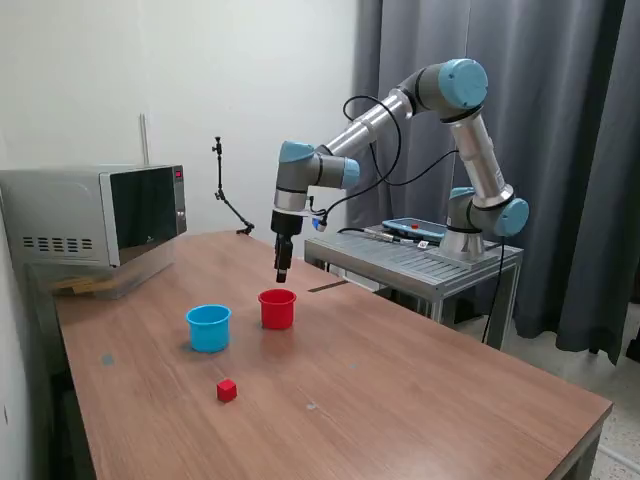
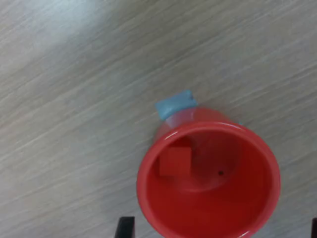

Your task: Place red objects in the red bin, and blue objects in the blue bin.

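The gripper (image 1: 283, 274) hangs above the red bin (image 1: 277, 309), fingers spread and empty. One red cube (image 2: 175, 162) lies inside it; another red cube (image 1: 227, 390) sits on the table (image 1: 420, 390), nearer its front edge than the blue bin (image 1: 208, 327).

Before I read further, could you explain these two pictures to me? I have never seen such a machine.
The machine is a robot arm bolted to a metal stand beside a wooden table. One picture comes from a camera in the room, the other from a camera on the arm's wrist, looking straight down. The arm's tool hangs above a red cup. It is open; nothing appears to be held. The wrist picture shows a red cube lying inside that cup. On the table there are also a light blue cup, another red cube and a microwave oven.
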`<state>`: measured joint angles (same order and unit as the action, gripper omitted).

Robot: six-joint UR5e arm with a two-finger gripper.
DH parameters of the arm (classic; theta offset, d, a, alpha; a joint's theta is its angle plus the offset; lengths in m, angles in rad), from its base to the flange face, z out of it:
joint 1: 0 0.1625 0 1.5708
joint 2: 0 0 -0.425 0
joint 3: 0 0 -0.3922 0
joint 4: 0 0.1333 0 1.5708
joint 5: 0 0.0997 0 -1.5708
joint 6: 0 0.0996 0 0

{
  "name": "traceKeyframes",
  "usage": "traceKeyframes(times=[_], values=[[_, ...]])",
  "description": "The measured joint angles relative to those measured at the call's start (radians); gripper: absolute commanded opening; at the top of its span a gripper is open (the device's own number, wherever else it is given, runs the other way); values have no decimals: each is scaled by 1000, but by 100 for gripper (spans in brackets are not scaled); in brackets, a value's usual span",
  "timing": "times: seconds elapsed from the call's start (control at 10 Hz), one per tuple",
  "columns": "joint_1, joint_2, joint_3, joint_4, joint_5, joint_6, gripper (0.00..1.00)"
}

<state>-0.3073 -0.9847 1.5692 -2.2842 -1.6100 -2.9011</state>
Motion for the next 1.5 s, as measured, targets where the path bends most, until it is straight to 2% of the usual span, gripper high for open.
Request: traceKeyframes(times=[0.2,0.5,1.2,1.5], values=[[1,0,-14,24,-2,-5,100],[5,1,-69,132,2,-9,100],[9,11,-247,340,8,-12,100],[26,52,-367,388,9,-11,100]])
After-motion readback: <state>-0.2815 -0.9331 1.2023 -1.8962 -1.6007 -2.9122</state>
